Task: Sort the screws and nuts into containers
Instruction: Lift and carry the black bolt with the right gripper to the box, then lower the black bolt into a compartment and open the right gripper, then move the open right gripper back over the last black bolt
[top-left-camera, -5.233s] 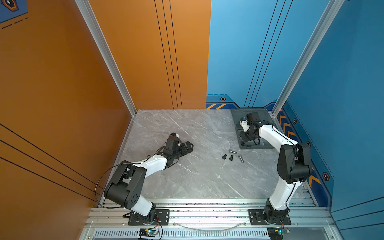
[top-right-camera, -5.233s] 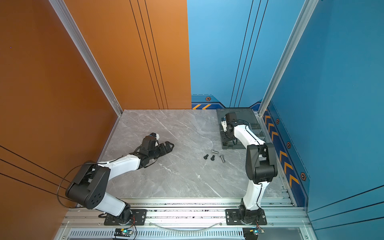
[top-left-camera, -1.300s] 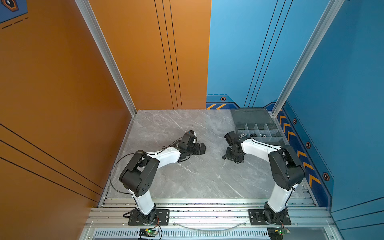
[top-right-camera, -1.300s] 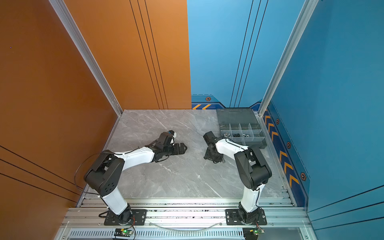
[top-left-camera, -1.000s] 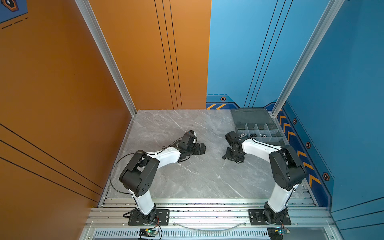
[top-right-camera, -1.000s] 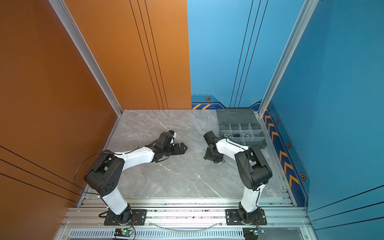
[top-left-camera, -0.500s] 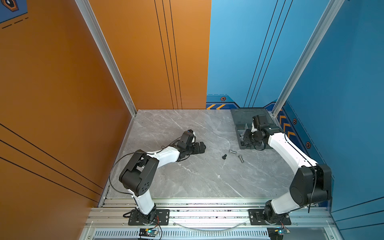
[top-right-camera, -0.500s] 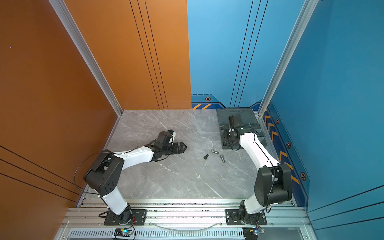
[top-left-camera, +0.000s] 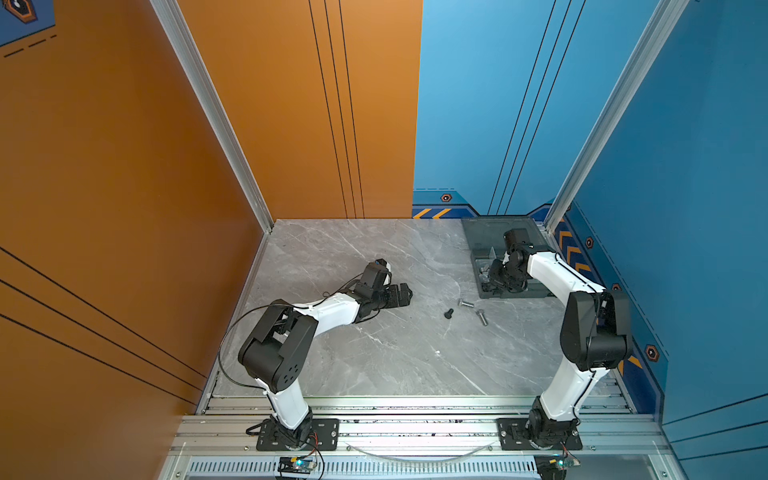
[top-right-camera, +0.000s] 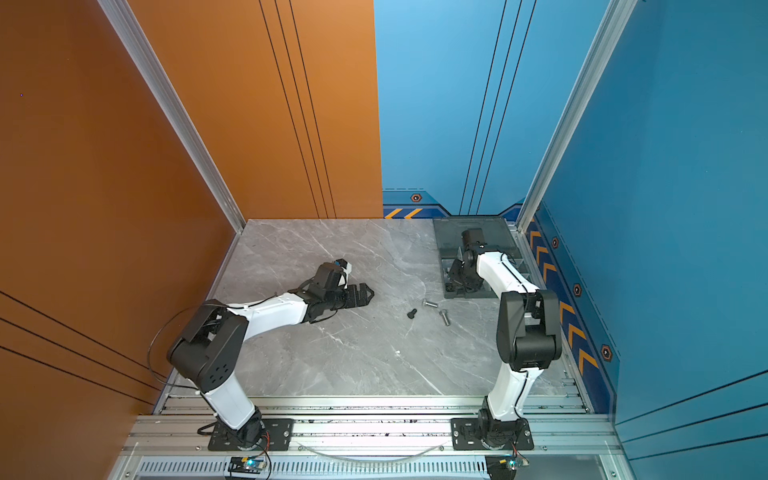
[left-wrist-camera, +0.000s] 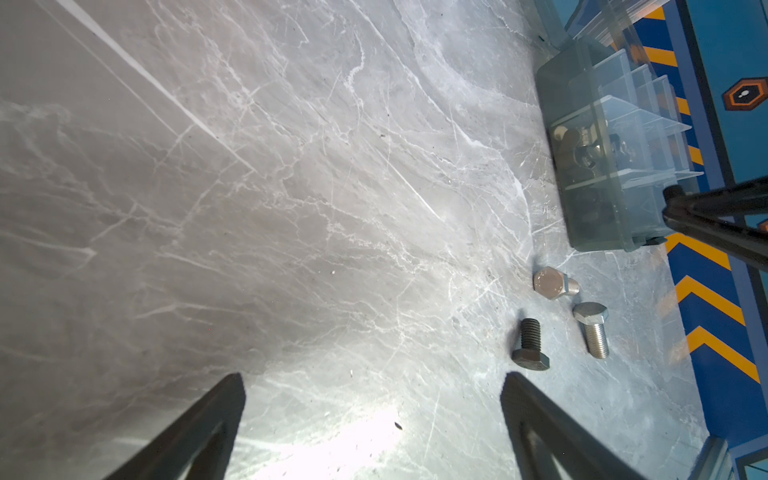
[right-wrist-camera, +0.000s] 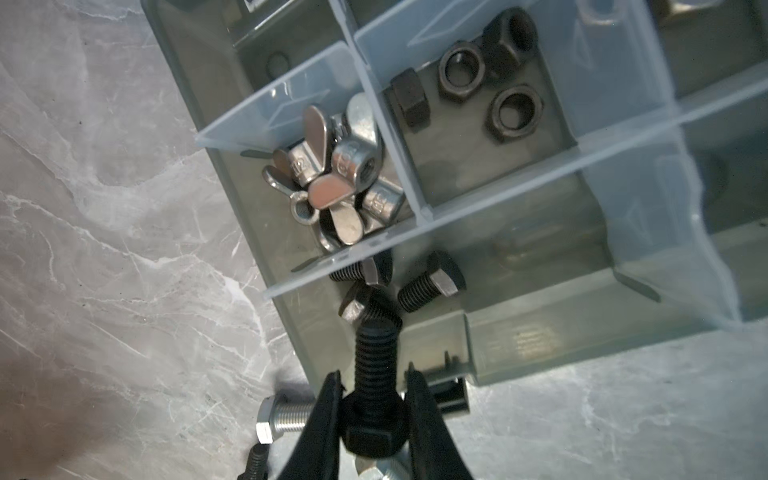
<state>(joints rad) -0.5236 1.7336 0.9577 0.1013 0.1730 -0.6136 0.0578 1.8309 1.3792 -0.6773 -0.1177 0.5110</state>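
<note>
My right gripper (right-wrist-camera: 372, 372) is shut on the hex head of a black screw (right-wrist-camera: 376, 345), whose threaded shank points at the smoky-grey organizer box (right-wrist-camera: 519, 336). It hangs over the near compartment, where three black screws (right-wrist-camera: 432, 286) lie. Other containers hold silver wing nuts (right-wrist-camera: 332, 174) and black hex nuts (right-wrist-camera: 461, 75). In both top views the right gripper (top-left-camera: 492, 282) (top-right-camera: 455, 282) is at the box's near-left corner. On the table lie one black screw (top-left-camera: 448, 313) (left-wrist-camera: 530, 345) and two silver screws (top-left-camera: 465, 304) (top-left-camera: 482, 318). My left gripper (left-wrist-camera: 372, 378) (top-left-camera: 401, 295) stands open and empty, low over the table.
The box (left-wrist-camera: 590, 104) sits at the back right against the blue wall, its lid (top-left-camera: 494, 232) folded back. The loose screws lie between the left gripper and the box. A silver screw (right-wrist-camera: 282, 415) lies just in front of the box.
My right gripper has gone from the loose screws on the table back to the box, carrying a black screw. The left arm has moved a little sideways, still open.
</note>
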